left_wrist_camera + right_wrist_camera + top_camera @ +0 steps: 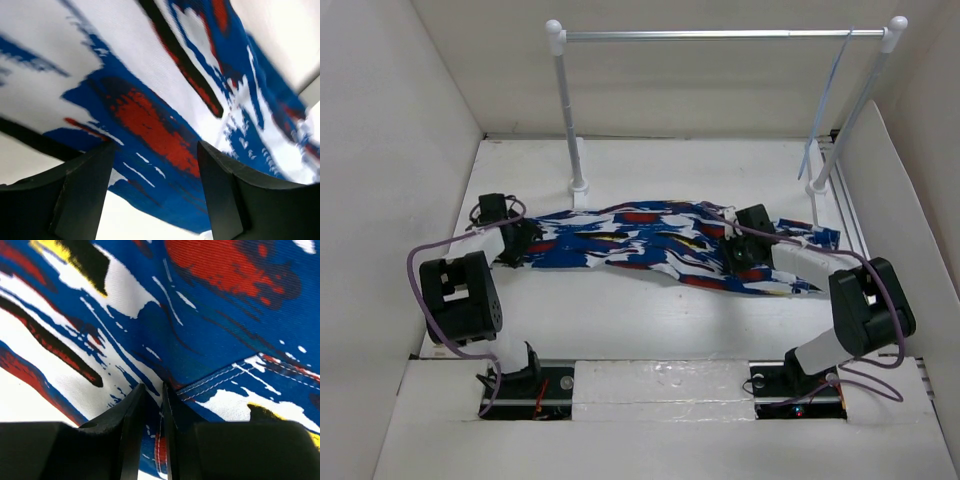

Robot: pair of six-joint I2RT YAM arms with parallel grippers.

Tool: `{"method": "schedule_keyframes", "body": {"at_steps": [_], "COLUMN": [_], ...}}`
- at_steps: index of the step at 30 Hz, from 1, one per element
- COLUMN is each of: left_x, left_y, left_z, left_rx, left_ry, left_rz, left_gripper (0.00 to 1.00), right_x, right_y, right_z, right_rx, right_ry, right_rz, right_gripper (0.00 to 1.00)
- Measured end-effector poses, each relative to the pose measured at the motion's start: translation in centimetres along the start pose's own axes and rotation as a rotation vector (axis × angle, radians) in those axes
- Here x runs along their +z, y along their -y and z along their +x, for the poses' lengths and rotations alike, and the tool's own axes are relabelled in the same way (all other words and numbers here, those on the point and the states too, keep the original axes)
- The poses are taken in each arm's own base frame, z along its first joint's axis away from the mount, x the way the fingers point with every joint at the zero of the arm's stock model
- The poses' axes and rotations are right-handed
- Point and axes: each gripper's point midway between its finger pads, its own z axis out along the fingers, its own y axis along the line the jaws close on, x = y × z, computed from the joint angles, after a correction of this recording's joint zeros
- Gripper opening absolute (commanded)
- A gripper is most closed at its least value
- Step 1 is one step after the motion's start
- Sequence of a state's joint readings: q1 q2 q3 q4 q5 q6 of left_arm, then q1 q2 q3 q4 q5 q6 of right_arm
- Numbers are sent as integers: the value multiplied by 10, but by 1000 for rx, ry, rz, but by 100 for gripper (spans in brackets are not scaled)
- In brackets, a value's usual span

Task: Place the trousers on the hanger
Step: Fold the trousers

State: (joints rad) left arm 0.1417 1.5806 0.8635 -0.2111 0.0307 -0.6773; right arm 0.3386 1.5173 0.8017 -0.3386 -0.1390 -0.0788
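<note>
The printed trousers lie spread across the white table, left to right. My left gripper is at their left end; in the left wrist view its jaws stand wide open with the cloth between and beyond them. My right gripper sits on the trousers' right part, slightly open over the cloth by a stitched seam. The light-blue wire hanger hangs from the right end of the rail, well behind the grippers.
A silver rail on two white posts stands at the back of the table. White walls close in both sides. The arm bases sit at the near edge.
</note>
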Motion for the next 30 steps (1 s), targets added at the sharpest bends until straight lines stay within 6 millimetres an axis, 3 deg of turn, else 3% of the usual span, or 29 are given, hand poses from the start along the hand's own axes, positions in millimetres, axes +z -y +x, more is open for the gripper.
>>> {"method": "schedule_keyframes", "body": {"at_steps": [7, 11, 12, 13, 15, 17, 19, 21, 24, 26, 28, 29, 30], "left_x": [-1, -8, -11, -14, -23, -34, -50, -68, -106, -131, -154, -162, -168], "left_y": [-27, -66, -77, -93, -114, -115, -92, -52, 36, 89, 135, 151, 162], "left_z": [-32, -48, -52, -54, -60, -62, -63, -60, -50, -36, -9, 6, 22], "left_rx": [-192, -263, -283, -289, -331, -309, -231, -116, 93, 204, 312, 361, 404], "left_ry": [29, 88, 103, 116, 145, 166, 206, 247, 299, 317, 304, 292, 274], "left_rz": [-1, -86, -108, -153, -187, -196, -147, -61, 144, 272, 400, 447, 482], "left_gripper": [65, 65, 65, 65, 65, 65, 64, 61, 56, 52, 39, 29, 12], "right_x": [-9, -20, -23, -27, -36, -47, -63, -81, -116, -135, -147, -151, -153], "right_y": [-6, -15, -15, -16, -15, -15, -15, -14, -1, 17, 41, 55, 69], "right_z": [17, 31, 34, 36, 36, 36, 25, 4, -27, -32, -23, -13, -1], "right_rx": [67, 104, 111, 115, 125, 118, 109, 100, 144, 229, 349, 426, 504], "right_ry": [53, 72, 76, 77, 89, 87, 101, 149, 277, 352, 406, 426, 437], "right_rz": [-17, -46, -49, -53, -56, -63, -60, -54, -15, 34, 95, 133, 172], "right_gripper": [26, 29, 32, 46, 54, 62, 69, 73, 76, 78, 80, 82, 85]}}
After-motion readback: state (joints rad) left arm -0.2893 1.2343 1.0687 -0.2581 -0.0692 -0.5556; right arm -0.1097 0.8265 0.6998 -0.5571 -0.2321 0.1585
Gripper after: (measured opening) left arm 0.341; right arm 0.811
